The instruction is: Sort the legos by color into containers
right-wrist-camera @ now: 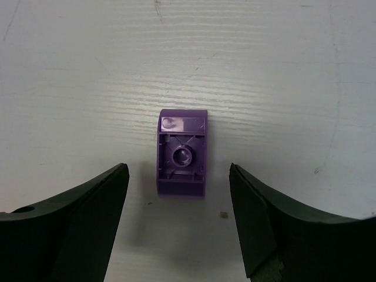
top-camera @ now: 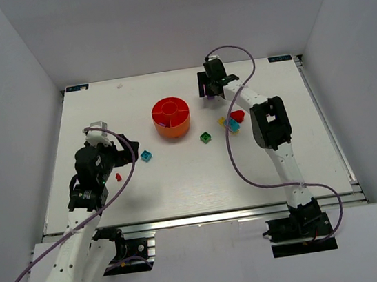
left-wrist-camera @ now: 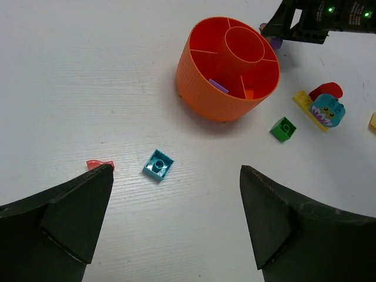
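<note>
My left gripper [left-wrist-camera: 176, 191] is spread wide and holds nothing; a cyan brick [left-wrist-camera: 158, 164] lies on the table [left-wrist-camera: 88, 70] just ahead of its fingers, at 7 o'clock from the bowl [left-wrist-camera: 205, 88]. My right gripper [right-wrist-camera: 178, 176] is released; its fingers flank a purple brick [right-wrist-camera: 182, 153] without contact; the brick lies hollow side up at the bowl's 2 o'clock; another purple piece [left-wrist-camera: 218, 86] sits in a bowl compartment.

White-and-black arms [top-camera: 288, 166], purple cables [top-camera: 228, 139]
</note>
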{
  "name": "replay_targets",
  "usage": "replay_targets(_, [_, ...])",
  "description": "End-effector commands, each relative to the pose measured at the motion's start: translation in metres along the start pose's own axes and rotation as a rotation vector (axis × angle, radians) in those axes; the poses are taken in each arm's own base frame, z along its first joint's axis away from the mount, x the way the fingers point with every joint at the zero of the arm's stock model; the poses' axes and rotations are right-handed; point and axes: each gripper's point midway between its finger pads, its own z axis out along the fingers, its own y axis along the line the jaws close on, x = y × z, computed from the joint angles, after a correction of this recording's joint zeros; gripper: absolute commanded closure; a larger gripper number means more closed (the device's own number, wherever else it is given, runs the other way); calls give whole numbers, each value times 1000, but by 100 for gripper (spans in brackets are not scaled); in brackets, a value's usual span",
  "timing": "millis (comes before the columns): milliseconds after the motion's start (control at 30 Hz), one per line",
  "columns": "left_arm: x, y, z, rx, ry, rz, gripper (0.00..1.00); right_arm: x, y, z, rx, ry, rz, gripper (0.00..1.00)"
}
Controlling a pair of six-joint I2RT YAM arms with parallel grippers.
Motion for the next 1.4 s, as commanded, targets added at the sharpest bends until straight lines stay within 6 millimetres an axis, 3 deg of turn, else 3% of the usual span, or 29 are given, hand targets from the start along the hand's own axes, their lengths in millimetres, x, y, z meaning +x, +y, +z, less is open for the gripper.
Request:
replay_targets(0, [-11, -3, -2, 4, -26, 18, 2, -22, 6, 5, -4, -72, 24, 26])
replay_targets(267, [-11, -4, 0, 13, -21, 18, 2, -16, 2, 18, 2, -71, 16, 34])
replay_targets(467, [-13, -25, -4, 131, -40, 31, 2, -7, -1, 23, -8, -45, 21, 62])
replay_targets(500, [-16, -28, -5, 151, -55, 34, 2, -7, 0, 22, -12, -41, 22, 74])
replay_targets(700, [-14, -48, -7, 268, -52, 36, 2, -15, -8, 10, -51, -44, 30, 94])
replay_targets(733, [-14, -51, -7, 284, -52, 36, 2, -28, -11, -1, -64, -65, 32, 99])
replay_targets(767, [-11, -57, -8, 320, -43, 27, 3, -23, -12, -4, -82, -54, 9, 100])
replay_targets(800, [-16, -62, -8, 352, -61, 24, 3, -46, -3, -29, -148, -96, 0, 100])
replay_targets(833, [-12, -66, -7, 378, -48, 9, 3, -52, -5, -42, -181, -107, -19, 100])
replay_targets(867, [-8, -74, -8, 427, -27, -24, 3, -32, -4, -49, -237, -81, -81, 100])
replay_targets(900, [-12, -79, -7, 457, -43, -36, 4, -60, 9, -93, -338, -159, -119, 100])
replay_targets(967, [-8, -85, -2, 497, -8, -119, 6, -64, 17, -134, -468, -239, -252, 100])
replay_targets(1000, [-12, -95, -4, 562, -10, -127, 7, -45, 25, -173, -584, -262, -376, 100])
replay_targets(1067, [-8, -104, 1, 603, 33, -182, 9, -31, 35, -216, -720, -330, -523, 100])
replay_targets(1100, [-19, -109, 1, 625, 18, -218, 9, -36, 44, -261, -793, -411, -594, 100])
replay_targets(1133, [-18, -117, -2, 676, 41, -238, 9, -4, 46, -268, -844, -407, -682, 100])
replay_targets(1167, [-20, -125, 0, 715, 64, -308, 10, 6, 55, -305, -941, -443, -733, 100])
replay_targets(1267, [-24, -136, 2, 748, 129, -346, 10, 48, 67, -333, -1064, -417, -826, 100])
replay_targets(1300, [-23, -140, 3, 751, 150, -353, 10, 50, 71, -348, -1087, -446, -852, 100])
replay_targets(1333, [-30, -145, 3, 759, 146, -349, 9, 64, 78, -352, -1113, -434, -865, 100])
replay_targets(1367, [-30, -148, 3, 758, 161, -366, 9, 65, 80, -356, -1110, -444, -878, 100])
